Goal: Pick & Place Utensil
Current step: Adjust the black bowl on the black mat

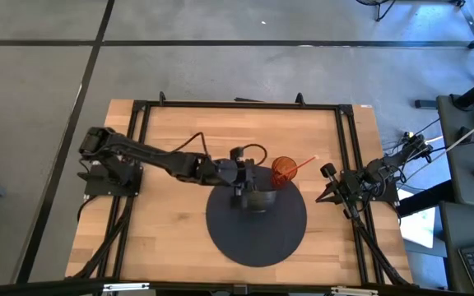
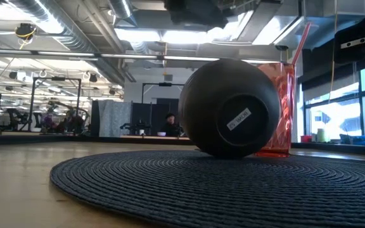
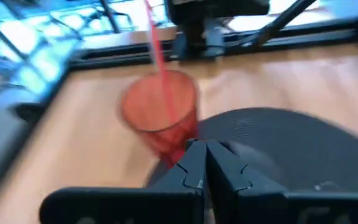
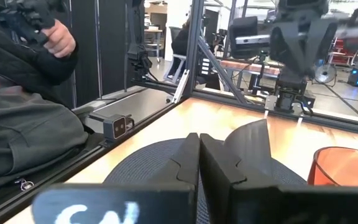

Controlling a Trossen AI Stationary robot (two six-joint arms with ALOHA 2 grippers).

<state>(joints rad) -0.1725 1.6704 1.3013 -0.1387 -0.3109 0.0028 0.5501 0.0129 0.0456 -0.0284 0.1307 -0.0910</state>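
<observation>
A: Okay, quick pass. Left gripper (image 1: 239, 179) at centre of the high view, over the black bowl (image 1: 258, 198). Fingers (image 3: 194, 168)?

B: Pressed together, nothing visible between them in the left wrist view. Aimed at the orange cup (image 3: 160, 118) just ahead.

A: Utensil?

B: Thin red stick (image 1: 304, 164), straw-like, standing in the cup and leaning out toward upper right in the high view. Probably kept there with the cup as its holder. Pickup source or drop target, cannot tell which.

A: Bowl upright?

B: No. Tipped on its side in the low view, white label (image 2: 238, 118) on the base facing the camera. Resting on the round woven mat (image 2: 170, 183). Cup right behind it, at right of frame; touching or just apart, cannot tell.

A: Right gripper (image 4: 199, 155)?

B: Parked at the right edge of the table (image 1: 163, 148) in the high view, fingers closed, empty. Waiting, judging by the folded arm.

A: In the way?

B: Mainly the bowl: just beside the cup, under the left wrist, likely blocking any low approach to the stick. Also no grab possible without opening those fingers first.

A: Background?

B: Person in a dark jacket at left of the right wrist view, hand (image 4: 59, 38) raised, well off the table.
</observation>
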